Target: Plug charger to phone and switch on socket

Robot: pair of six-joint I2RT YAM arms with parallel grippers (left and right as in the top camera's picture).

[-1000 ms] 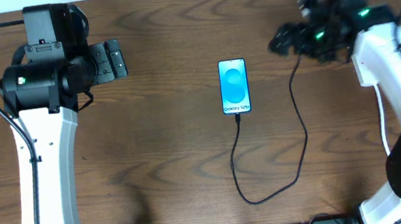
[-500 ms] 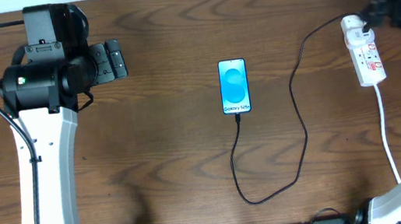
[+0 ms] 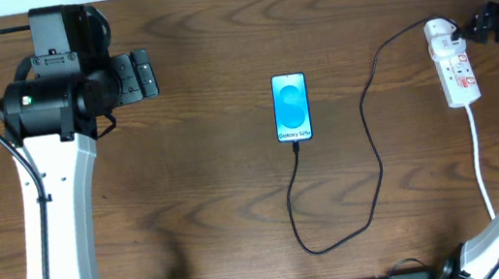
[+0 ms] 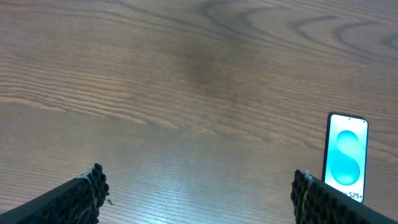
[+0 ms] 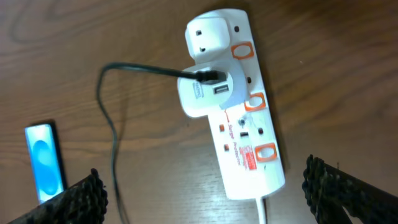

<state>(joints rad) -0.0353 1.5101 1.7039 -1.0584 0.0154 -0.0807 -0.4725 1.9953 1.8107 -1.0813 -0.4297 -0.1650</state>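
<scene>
Where the table [image 3: 195, 30] reaches its far left, the left gripper [image 4: 198, 186] hovers with fingers spread apart, and at the far right edge the right gripper [image 5: 204, 180] hangs, fingers likewise apart and empty, near the socket's [image 3: 453, 67] far end. The socket lies on the right and the phone [image 3: 291, 107] lies screen-up at the centre. The charger [image 3: 375, 161] runs from an adapter [image 5: 202, 93] on the socket, loops toward the near edge and meets the phone's near end.
</scene>
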